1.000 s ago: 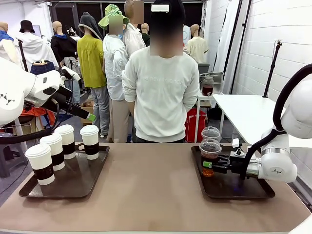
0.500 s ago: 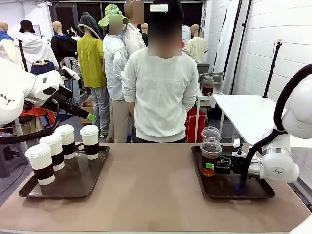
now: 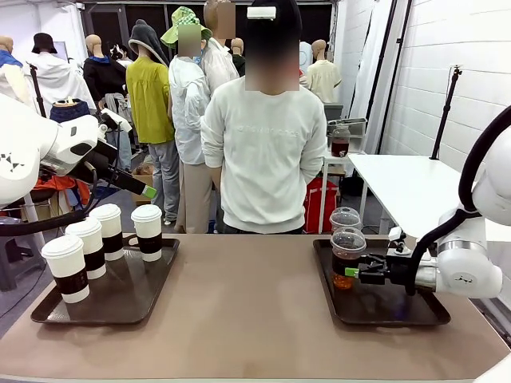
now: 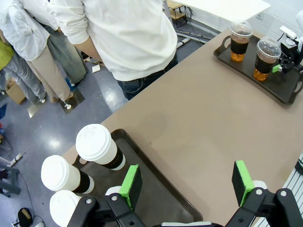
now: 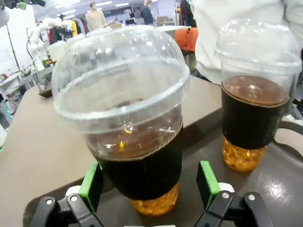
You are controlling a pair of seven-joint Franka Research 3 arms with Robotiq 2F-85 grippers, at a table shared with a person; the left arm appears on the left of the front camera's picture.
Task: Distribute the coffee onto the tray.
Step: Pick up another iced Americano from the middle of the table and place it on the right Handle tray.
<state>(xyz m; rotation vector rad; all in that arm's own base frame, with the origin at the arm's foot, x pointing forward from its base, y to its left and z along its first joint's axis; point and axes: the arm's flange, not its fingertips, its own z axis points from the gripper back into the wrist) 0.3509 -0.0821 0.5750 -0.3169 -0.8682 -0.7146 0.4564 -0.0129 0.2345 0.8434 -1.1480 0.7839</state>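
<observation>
From the right wrist, the right gripper (image 5: 149, 189) stands open, its green pads (image 5: 206, 182) just short of the near dome-lidded cup (image 5: 130, 123) on the right tray (image 3: 383, 307). The left wrist view shows the left gripper (image 4: 187, 184) open above the left tray (image 4: 156, 198), whose paper cups (image 4: 99, 146) stand on it.

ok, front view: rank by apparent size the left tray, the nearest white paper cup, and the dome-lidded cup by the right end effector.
1. Left tray
2. Nearest white paper cup
3. Dome-lidded cup, though it stands farther from the camera, so nearness may exaggerate the gap.
</observation>
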